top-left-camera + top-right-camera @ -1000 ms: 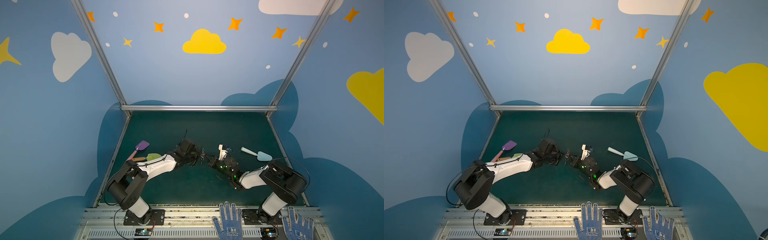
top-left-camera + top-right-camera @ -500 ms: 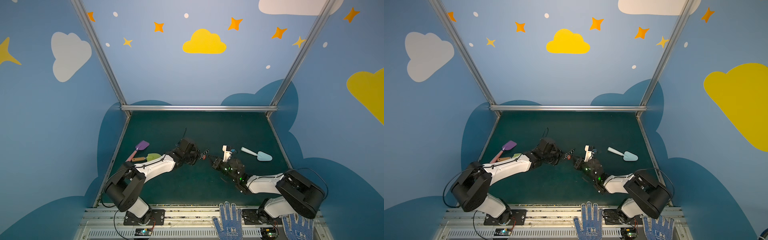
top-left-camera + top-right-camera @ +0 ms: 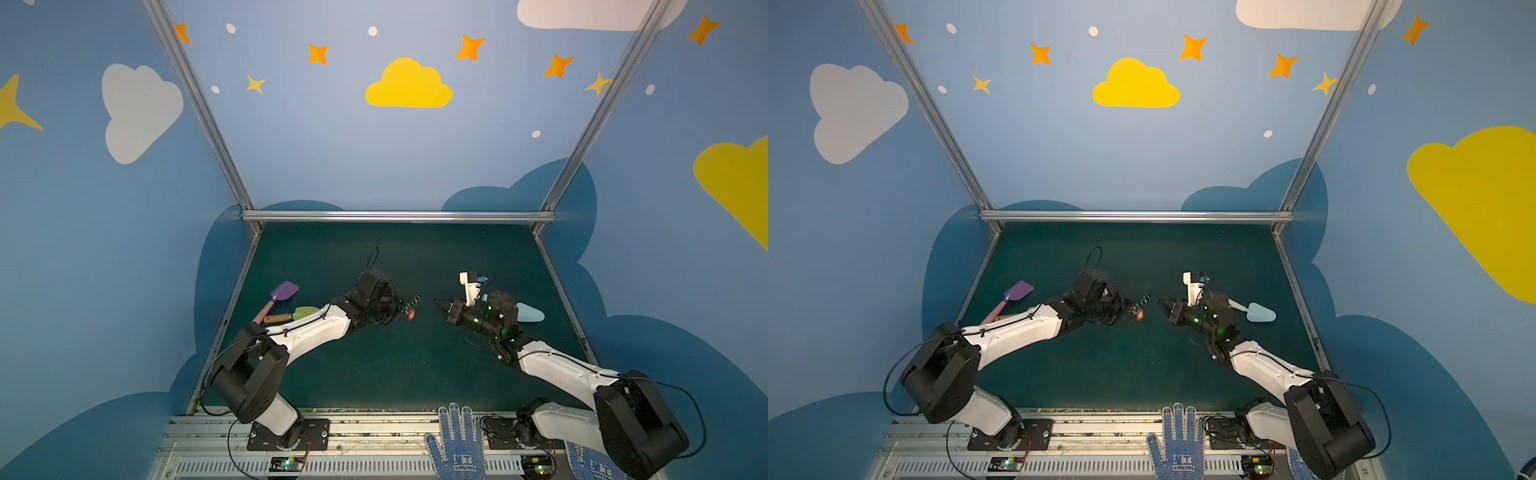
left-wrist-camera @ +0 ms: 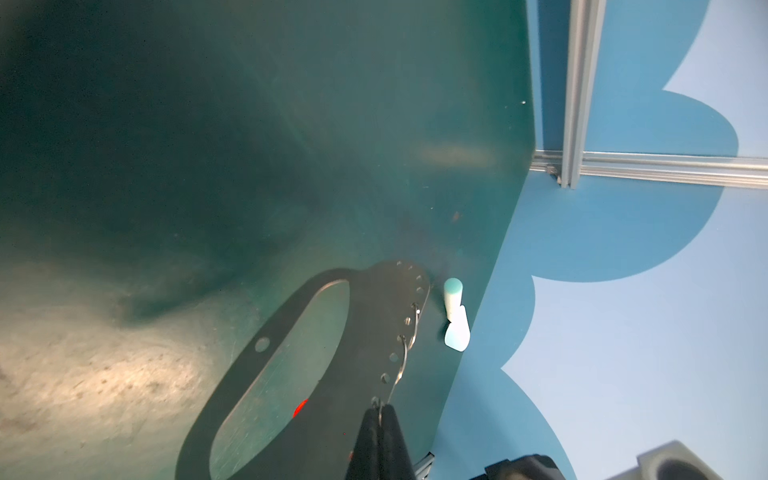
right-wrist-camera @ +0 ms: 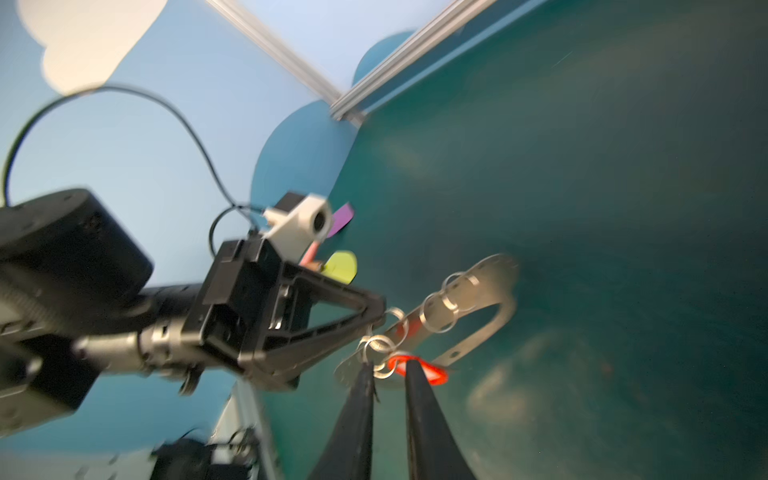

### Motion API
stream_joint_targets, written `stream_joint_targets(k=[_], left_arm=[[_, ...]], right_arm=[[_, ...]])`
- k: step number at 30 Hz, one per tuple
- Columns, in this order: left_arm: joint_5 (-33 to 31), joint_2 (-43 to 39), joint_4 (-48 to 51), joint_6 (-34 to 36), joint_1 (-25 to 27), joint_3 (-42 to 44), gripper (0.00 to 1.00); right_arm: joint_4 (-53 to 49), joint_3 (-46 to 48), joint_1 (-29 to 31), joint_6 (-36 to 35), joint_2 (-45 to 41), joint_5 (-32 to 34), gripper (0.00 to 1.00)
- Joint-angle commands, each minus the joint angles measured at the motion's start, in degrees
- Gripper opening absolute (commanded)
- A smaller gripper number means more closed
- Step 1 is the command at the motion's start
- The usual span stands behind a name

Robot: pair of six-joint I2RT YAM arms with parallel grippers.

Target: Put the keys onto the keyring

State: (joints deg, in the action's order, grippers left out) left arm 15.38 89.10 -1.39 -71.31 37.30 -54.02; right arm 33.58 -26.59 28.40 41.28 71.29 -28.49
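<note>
Left fingers (image 4: 368, 436) clamped on keyring (image 4: 365, 324) edge, keys (image 5: 434, 374) dangling under that keyring, right fingers (image 5: 357, 415) slightly apart and empty near it; we fear a careless brush could swing or unhook the loosely hung bunch.

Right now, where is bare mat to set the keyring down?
Free: the mat between both arms toward the front edge, and the strip before the back rail. Crowded: purple shovel and green shovel beside the left arm, blue shovel by the right gripper, keyring held mid-table.

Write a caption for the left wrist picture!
Left tool pinches the grey keyring plate by its holed edge; a pale blue toy shovel lies on the green table.
</note>
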Motion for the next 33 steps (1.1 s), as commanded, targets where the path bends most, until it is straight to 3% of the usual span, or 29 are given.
stream_joint_targets(k=[1, 5, 14, 22, 33], left_arm=[[1.34, -1.90, 1.28, 4.79, -0.66, -1.44, 0.04], [2.09, -2.47, 1.43, 7.28, -0.73, -2.44, 0.04], [4.39, -3.34, -0.96, 9.69, -1.17, -2.67, 0.04], [4.79, -3.66, -1.93, 9.43, -1.13, -2.67, 0.04], [4.76, -4.20, -2.51, 8.49, -1.15, -2.49, 0.04]], right_arm=[[3.05, -2.39, -0.64, 0.61, 3.90, -14.66, 0.17], [11.72, -2.57, -0.71, 3.50, 7.07, -18.40, 0.24], [12.11, -4.21, -0.94, 2.36, 7.99, -21.18, 0.37], [10.28, -4.89, -1.49, 0.67, 8.52, -17.11, 0.39], [11.39, -7.03, -1.51, -0.32, 12.97, -19.63, 0.38]])
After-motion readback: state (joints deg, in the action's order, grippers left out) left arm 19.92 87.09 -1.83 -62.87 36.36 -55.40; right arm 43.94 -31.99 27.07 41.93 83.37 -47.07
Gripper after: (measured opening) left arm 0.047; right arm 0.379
